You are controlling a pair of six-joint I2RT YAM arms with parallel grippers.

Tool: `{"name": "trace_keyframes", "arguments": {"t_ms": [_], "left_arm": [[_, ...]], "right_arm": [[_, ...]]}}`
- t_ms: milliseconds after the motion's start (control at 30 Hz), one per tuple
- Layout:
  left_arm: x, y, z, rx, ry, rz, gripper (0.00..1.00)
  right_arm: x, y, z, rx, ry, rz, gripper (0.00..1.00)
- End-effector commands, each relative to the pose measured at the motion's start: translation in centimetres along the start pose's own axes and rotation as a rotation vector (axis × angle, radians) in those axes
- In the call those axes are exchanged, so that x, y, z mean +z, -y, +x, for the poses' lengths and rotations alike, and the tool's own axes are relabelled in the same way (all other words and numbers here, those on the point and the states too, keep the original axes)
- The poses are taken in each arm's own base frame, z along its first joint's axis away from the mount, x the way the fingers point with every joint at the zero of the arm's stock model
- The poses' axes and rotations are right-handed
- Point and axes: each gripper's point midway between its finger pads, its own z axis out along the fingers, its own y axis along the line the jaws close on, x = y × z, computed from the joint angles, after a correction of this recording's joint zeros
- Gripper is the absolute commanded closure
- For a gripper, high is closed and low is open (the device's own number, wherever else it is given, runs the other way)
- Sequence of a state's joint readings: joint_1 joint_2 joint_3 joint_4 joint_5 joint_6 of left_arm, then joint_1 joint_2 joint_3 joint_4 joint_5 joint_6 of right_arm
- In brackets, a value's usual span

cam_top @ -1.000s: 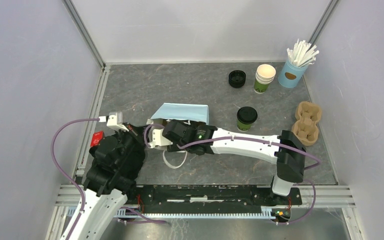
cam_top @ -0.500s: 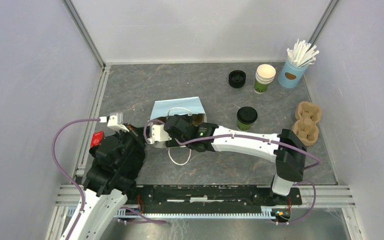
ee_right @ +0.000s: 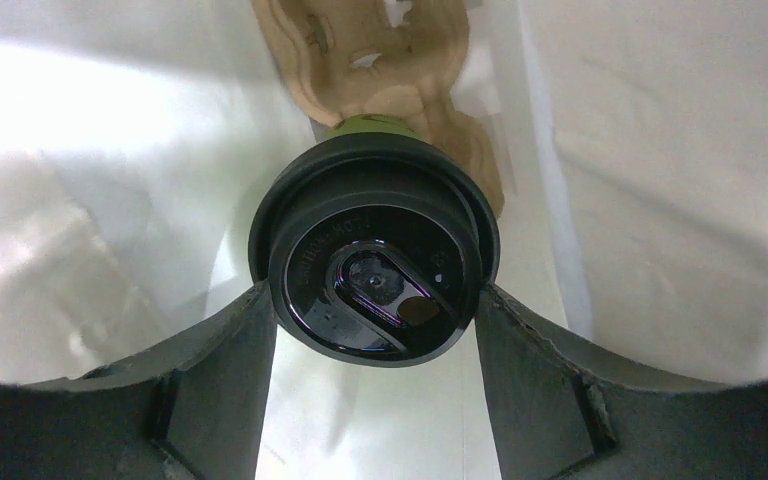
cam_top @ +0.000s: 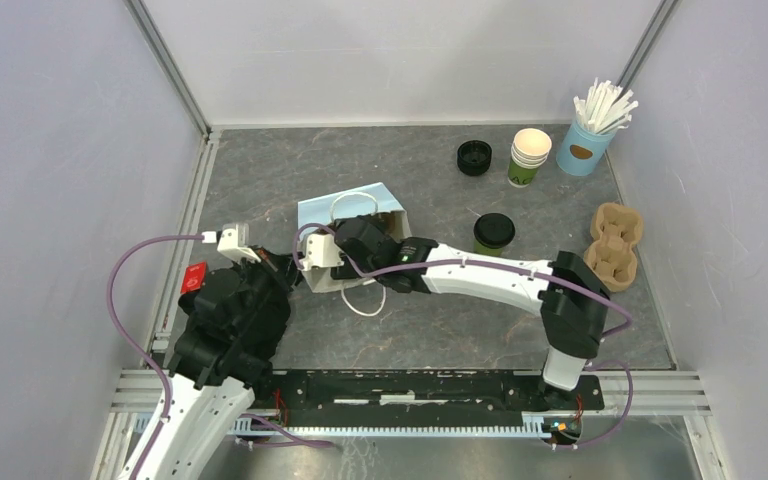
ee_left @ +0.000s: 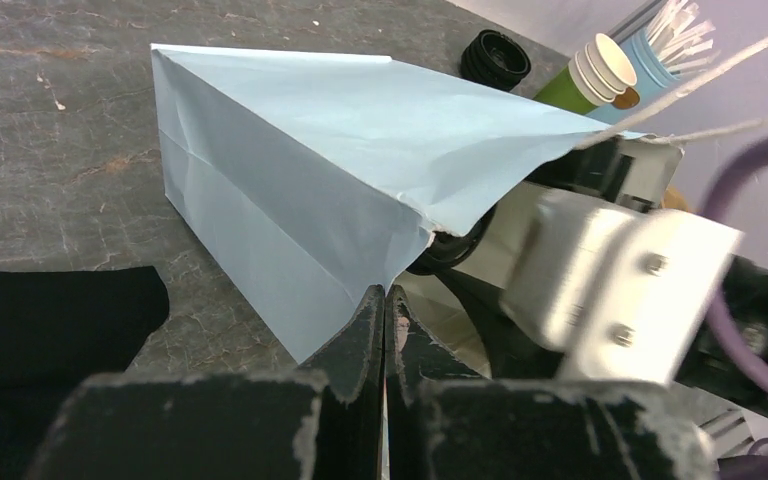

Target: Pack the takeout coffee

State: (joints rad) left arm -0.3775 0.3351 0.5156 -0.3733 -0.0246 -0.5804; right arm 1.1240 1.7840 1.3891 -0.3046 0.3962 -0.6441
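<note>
A light blue paper bag (cam_top: pixel 345 208) lies tilted on the table with its mouth toward the arms. My left gripper (ee_left: pixel 385 300) is shut on the edge of the bag's mouth (ee_left: pixel 430 215). Inside the white-lined bag, my right gripper (ee_right: pixel 372 292) is shut on a takeout coffee cup (ee_right: pixel 375 265), its fingers (ee_right: pixel 230 350) pressing both sides of the black lid. The cup's green body meets a brown cardboard carrier (ee_right: pixel 390 60) deeper in the bag. A second lidded coffee cup (cam_top: pixel 493 235) stands on the table to the right of the bag.
At the back right stand a stack of lidless cups (cam_top: pixel 530 155), a stack of black lids (cam_top: pixel 474 157) and a blue holder of white stirrers (cam_top: pixel 590 140). Cardboard carriers (cam_top: pixel 615 245) lie near the right wall. A white bag handle (cam_top: pixel 365 305) loops onto the table.
The bag has been tipped up and shifted toward the back. My right gripper has gone further into it with the cup. The left gripper has kept its hold on the edge.
</note>
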Motion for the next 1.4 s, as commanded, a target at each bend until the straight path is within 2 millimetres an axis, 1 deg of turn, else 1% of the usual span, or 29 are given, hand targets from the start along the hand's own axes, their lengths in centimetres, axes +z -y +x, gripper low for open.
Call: {"name": "trace_keyframes", "arguments": {"t_ms": [0, 100, 167, 233, 367, 467, 533, 567, 600, 633, 667, 700, 733, 767, 833, 867, 1000, 1067, 1100, 1167, 1233, 1300, 1367], "left_arm": [[-0.6, 0.8, -1.4, -0.031, 0.03, 0.006, 0.98], [-0.6, 0.9, -1.7, -0.025, 0.028, 0.002, 0.98], [-0.7, 1.0, -1.8, -0.021, 0.023, 0.002, 0.98], [-0.8, 1.2, -2.0, -0.016, 0.019, 0.002, 0.98], [-1.0, 1.3, -2.1, -0.006, 0.014, 0.004, 0.98], [-0.9, 1.3, -2.1, -0.009, 0.012, 0.0, 0.98], [-0.9, 1.6, -2.2, -0.009, 0.011, 0.011, 0.98], [-0.9, 1.7, -2.3, -0.012, 0.01, 0.013, 0.98], [-0.9, 1.9, -2.2, -0.021, 0.004, 0.015, 0.98], [-0.7, 1.9, -2.1, -0.031, -0.004, 0.01, 0.98], [-0.6, 1.8, -2.0, -0.041, -0.007, 0.002, 0.98], [-0.6, 1.7, -2.0, -0.047, -0.011, -0.007, 0.98], [-0.5, 1.7, -2.0, -0.047, -0.015, -0.015, 0.98], [-0.5, 1.7, -2.1, -0.04, -0.021, -0.019, 0.98], [-0.6, 1.4, -2.1, -0.033, -0.029, -0.039, 0.98], [-0.6, 1.4, -2.2, -0.032, -0.028, -0.047, 0.98], [-0.7, 1.2, -2.7, -0.034, -0.031, -0.081, 0.98], [-0.8, 1.0, -3.3, -0.036, -0.037, -0.118, 0.98], [-0.7, 0.8, -3.2, -0.037, -0.052, -0.141, 0.98], [-0.8, 1.1, -4.6, -0.048, -0.054, -0.181, 0.98], [-0.7, 1.6, -5.9, -0.068, -0.069, -0.223, 0.98], [-0.5, 2.2, -7.0, -0.107, -0.11, -0.28, 0.98], [-0.2, 2.7, -7.3, -0.154, -0.175, -0.344, 0.98]], "right_arm": [[-4.0, 2.7, -2.6, 0.048, 0.103, 0.039, 0.74], [-4.8, 2.4, -0.8, 0.004, 0.066, 0.042, 0.75], [-4.8, 2.7, 0.3, -0.006, 0.046, 0.055, 0.75], [-4.6, 3.0, 0.6, -0.013, 0.043, 0.052, 0.75], [-4.2, 2.2, -0.4, -0.032, 0.055, -0.032, 0.76], [-3.7, 0.6, -1.5, -0.022, 0.089, -0.111, 0.76], [-2.8, -0.7, -2.3, -0.029, 0.115, -0.149, 0.76], [-1.9, -0.5, -2.8, -0.024, 0.127, -0.125, 0.76], [-0.5, 0.1, -3.0, -0.001, 0.127, -0.072, 0.76], [1.0, 0.8, -2.7, 0.037, 0.119, -0.024, 0.77], [2.0, 2.0, -2.7, 0.067, 0.111, 0.028, 0.76], [2.3, 3.4, -2.9, 0.082, 0.083, 0.085, 0.76], [1.8, 4.8, -3.5, 0.098, 0.084, 0.124, 0.76], [1.1, 5.6, -3.9, 0.102, 0.102, 0.142, 0.76], [-0.7, 6.7, -3.8, 0.099, 0.122, 0.173, 0.76], [-1.4, 6.8, -3.9, 0.107, 0.135, 0.166, 0.76], [-4.3, 5.9, -3.0, 0.143, 0.135, 0.103, 0.77], [-6.0, 5.6, -2.7, 0.162, 0.136, 0.098, 0.77], [-6.7, 5.6, -2.6, 0.174, 0.138, 0.098, 0.77], [-8.4, 6.1, -2.8, 0.214, 0.145, 0.108, 0.77], [-10.3, 6.9, -3.5, 0.252, 0.153, 0.117, 0.77], [-12.6, 8.2, -4.9, 0.293, 0.18, 0.138, 0.78], [-14.9, 9.9, -6.3, 0.354, 0.212, 0.162, 0.78]]}}
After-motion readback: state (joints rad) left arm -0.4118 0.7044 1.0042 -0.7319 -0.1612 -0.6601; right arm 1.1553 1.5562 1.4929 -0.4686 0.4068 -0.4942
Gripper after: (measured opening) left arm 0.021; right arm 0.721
